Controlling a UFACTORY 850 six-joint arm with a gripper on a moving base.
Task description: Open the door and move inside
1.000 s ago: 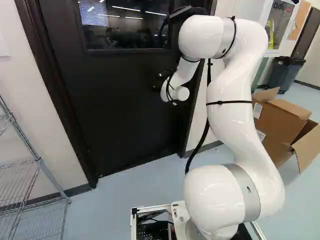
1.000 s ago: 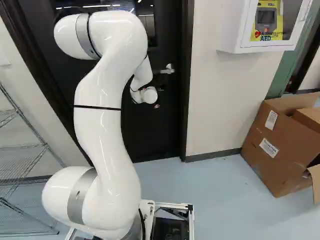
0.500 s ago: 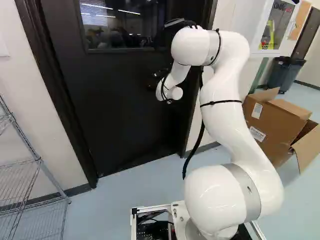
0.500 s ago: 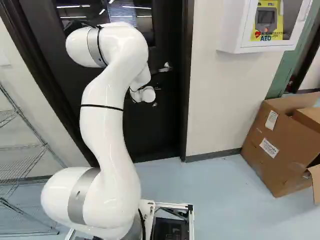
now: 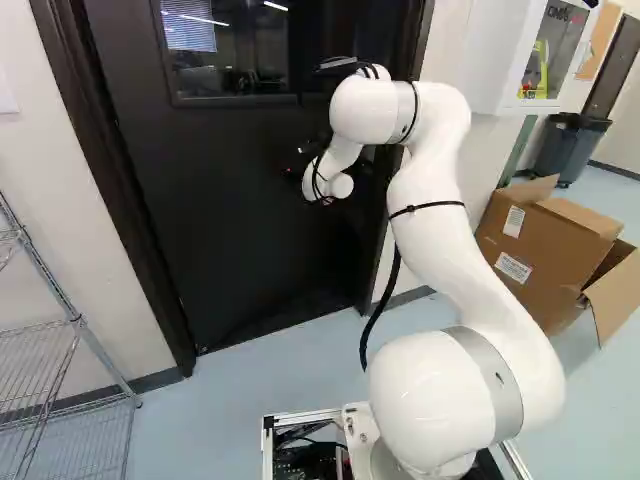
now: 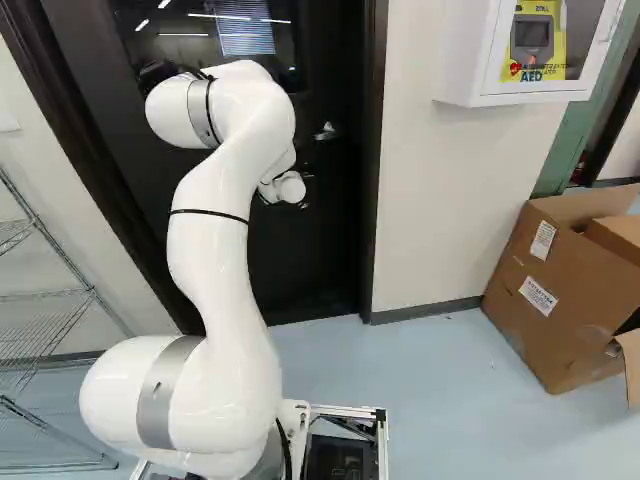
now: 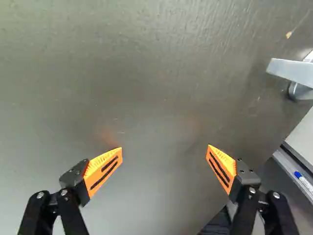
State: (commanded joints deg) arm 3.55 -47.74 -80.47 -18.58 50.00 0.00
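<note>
Task est. partway: door (image 5: 230, 210) apparently ajar, w/ lever handle (image 7: 291, 72) near its latch-side edge & a marker (image 7: 304, 181) visible past that edge; wider opening & base entry remained. Gripper (image 7: 165, 148) faced the door panel, fingers well apart, nothing btwn. Cardboard box (image 6: 545, 290), flaps open, stood on floor (image 6: 430, 400) near the wall's bottom edge, contents n/d; wall cabinet (image 6: 475, 55) held a device w/ yellow surround (image 6: 532, 36).
</note>
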